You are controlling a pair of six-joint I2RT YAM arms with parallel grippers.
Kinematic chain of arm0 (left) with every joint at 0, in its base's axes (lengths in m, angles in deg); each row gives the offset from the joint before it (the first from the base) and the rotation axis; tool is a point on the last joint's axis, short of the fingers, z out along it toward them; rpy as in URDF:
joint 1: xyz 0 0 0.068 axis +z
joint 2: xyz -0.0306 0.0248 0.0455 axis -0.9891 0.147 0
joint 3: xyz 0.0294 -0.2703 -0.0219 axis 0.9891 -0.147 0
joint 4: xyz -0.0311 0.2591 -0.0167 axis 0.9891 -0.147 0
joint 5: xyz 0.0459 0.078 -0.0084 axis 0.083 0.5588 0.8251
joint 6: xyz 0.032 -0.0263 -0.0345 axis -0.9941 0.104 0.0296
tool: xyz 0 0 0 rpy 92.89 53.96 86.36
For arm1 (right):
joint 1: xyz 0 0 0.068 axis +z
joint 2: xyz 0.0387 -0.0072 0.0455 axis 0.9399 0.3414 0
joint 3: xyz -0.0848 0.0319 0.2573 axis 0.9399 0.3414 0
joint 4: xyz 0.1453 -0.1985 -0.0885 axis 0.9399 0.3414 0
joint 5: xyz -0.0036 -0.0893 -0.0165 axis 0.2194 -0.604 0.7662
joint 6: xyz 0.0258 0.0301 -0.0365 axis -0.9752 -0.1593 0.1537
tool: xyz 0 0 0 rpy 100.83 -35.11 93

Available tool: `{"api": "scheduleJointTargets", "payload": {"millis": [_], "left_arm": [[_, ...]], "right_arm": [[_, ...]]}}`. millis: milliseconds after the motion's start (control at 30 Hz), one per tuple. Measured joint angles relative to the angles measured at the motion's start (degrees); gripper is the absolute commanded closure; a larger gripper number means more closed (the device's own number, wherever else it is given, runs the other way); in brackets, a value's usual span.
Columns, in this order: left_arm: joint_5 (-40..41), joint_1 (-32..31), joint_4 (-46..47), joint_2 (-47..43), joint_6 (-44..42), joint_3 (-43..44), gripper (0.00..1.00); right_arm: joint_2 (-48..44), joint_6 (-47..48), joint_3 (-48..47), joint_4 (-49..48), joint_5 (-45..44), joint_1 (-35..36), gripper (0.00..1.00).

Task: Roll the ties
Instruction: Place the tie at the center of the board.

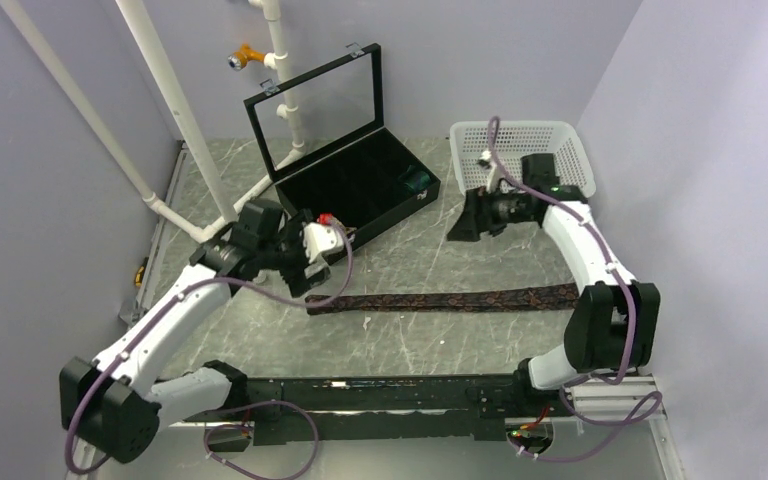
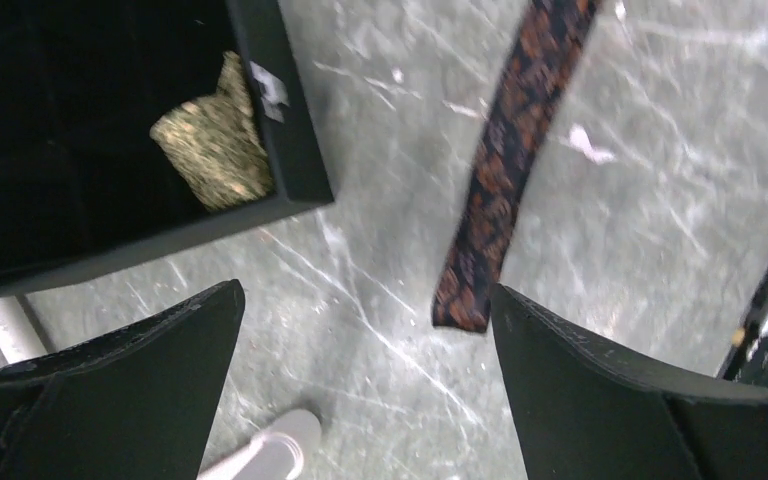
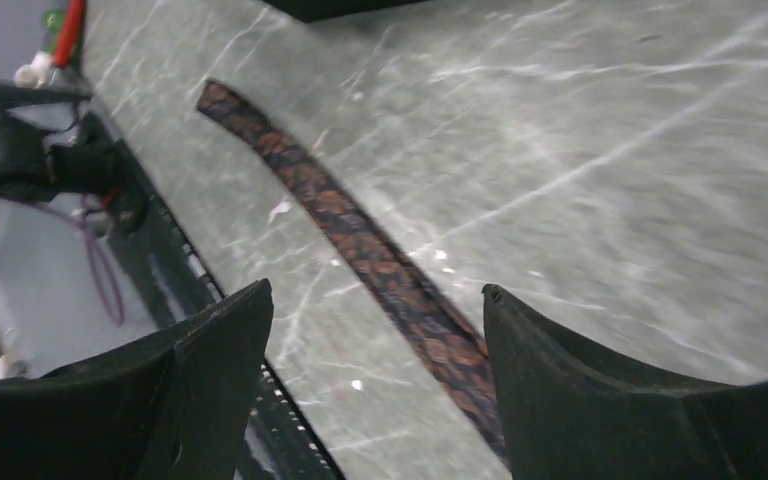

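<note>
Dark brown-maroon patterned fabric necktie [image 2: 500, 170]: limp, light (probably slippery). Pinch at narrow tip, just ahead of wide-open, empty left gripper [image 2: 365, 295]. Right gripper [image 3: 376, 290] wide, empty.

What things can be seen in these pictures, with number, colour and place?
table: 1, grey marbled
box: 1, black, lid open, rear middle
brown-maroon tie: 1, dark patterned, unrolled flat on the table
tan tie: 1, speckled, rolled, inside the box
teal tie: 1, teal, inside the box
basket: 1, white, rear right
pipes: several, white, rear left
left gripper: 1, black, open, near the brown-maroon tie's narrow end
right gripper: 1, black, open, before the basket
</note>
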Motion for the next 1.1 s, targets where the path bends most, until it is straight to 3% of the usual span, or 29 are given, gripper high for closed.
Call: {"api": "scheduleJointTargets", "payload": {"millis": [33,67,133,300,500,867,1100], "left_arm": [[-0.35,0.0,-0.46,1.22,0.85,2.05,0.01],[-0.31,0.09,-0.07,2.95,2.38,4.22,0.01],[-0.17,0.76,1.49,3.06,4.26,4.66,0.01],[-2.1,1.44,2.36,-8.15,5.38,1.79,0.01],[-7.78,1.4,1.33,-14.25,5.07,9.35,0.01],[-8.24,1.4,-5.16,-21.9,2.69,11.39,0.01],[-7.32,1.4,-7.89,-24.41,2.05,10.82,0.01]], "right_arm": [[-0.02,-3.91,2.14,-2.54,0.2,2.16,0.04],[-0.02,-7.26,3.65,-4.87,0.57,4.02,0.01],[0.07,-16.39,7.39,-12.9,1.29,9.35,0.0],[3.15,-39.69,13.84,-36.17,2.1,23.54,0.0],[12.74,-53.44,12.0,-52.85,1.22,36.98,0.0],[28.98,-76.65,8.9,-79.21,-0.52,48.28,0.0],[34.71,-84.3,8.04,-85.59,-0.81,49.72,0.0]]}}
